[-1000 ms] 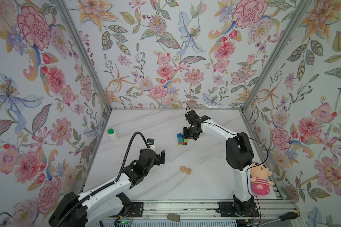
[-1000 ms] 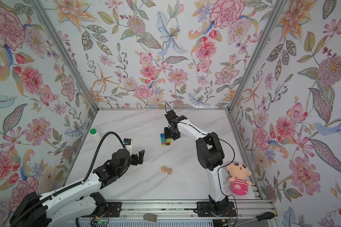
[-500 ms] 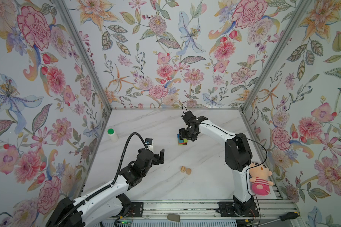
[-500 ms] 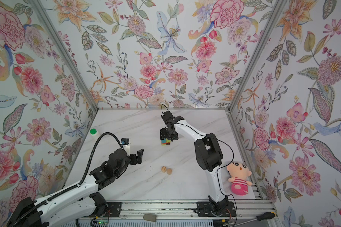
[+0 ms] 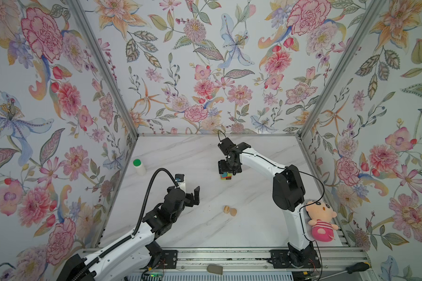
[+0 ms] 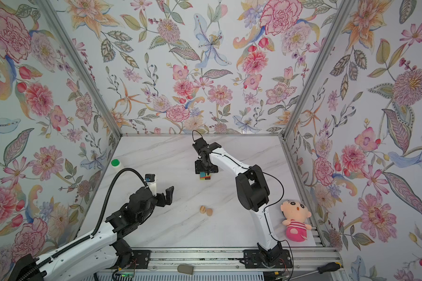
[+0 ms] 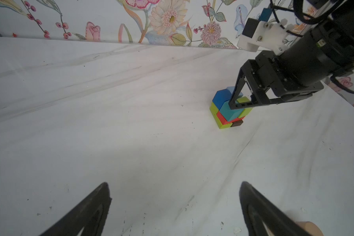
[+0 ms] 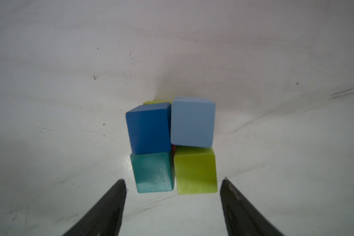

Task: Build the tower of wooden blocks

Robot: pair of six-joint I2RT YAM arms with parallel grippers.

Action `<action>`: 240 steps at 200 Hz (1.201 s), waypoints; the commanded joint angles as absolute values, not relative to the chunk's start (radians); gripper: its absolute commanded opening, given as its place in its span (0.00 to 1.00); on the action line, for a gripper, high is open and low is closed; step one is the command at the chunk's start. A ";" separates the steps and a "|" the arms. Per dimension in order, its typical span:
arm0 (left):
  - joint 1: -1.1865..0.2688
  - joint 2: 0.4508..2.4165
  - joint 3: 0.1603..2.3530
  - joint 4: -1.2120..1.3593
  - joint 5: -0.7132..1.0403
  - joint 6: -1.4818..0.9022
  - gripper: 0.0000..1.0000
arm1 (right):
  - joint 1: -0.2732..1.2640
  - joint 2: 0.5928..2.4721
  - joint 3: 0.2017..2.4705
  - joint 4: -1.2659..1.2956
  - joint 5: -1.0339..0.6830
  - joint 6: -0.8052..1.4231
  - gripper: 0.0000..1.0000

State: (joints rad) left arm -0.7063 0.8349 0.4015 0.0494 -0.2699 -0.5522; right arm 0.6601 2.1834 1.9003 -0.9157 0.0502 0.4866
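The tower [image 5: 225, 175] [image 6: 204, 176] is a compact stack near the table's middle. In the left wrist view the tower [image 7: 227, 110] shows brown, red and yellow-green blocks low, teal and blue higher. Seen from above, the tower [image 8: 172, 143] is topped by a light blue block [image 8: 192, 122], a dark blue block [image 8: 148, 128], a teal block [image 8: 152, 172] and a yellow-green block [image 8: 195, 170]. My right gripper [image 5: 229, 167] [image 6: 205, 167] [image 8: 173, 181] hovers just over it, open and holding nothing. Two tan rounded pieces [image 5: 230, 210] [image 6: 206, 210] lie loose nearer the front. My left gripper [image 5: 190, 194] [image 6: 166, 194] [image 7: 174, 183] is wide open, empty, left of them.
A white green-capped bottle [image 5: 139, 166] [image 6: 115, 163] stands at the left wall. A pink plush doll [image 5: 320, 223] [image 6: 294, 223] lies by the right arm's base. A screwdriver [image 5: 356, 267] and a grey piece [image 5: 215, 268] rest on the front rail.
My right gripper's jaws have spread apart and it has shifted slightly left, over the stack. The left arm has drawn back a little, still open.
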 commanded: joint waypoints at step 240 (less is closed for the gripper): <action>-0.643 0.784 0.363 0.023 -0.252 -0.522 0.99 | 0.658 2.273 1.987 -0.996 0.086 0.510 0.60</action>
State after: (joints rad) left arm -0.6556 0.7975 0.3798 0.0448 -0.2649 -0.5373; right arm 0.6624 2.2421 1.9694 -0.9684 0.0723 0.4976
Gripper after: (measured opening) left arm 0.993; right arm 0.604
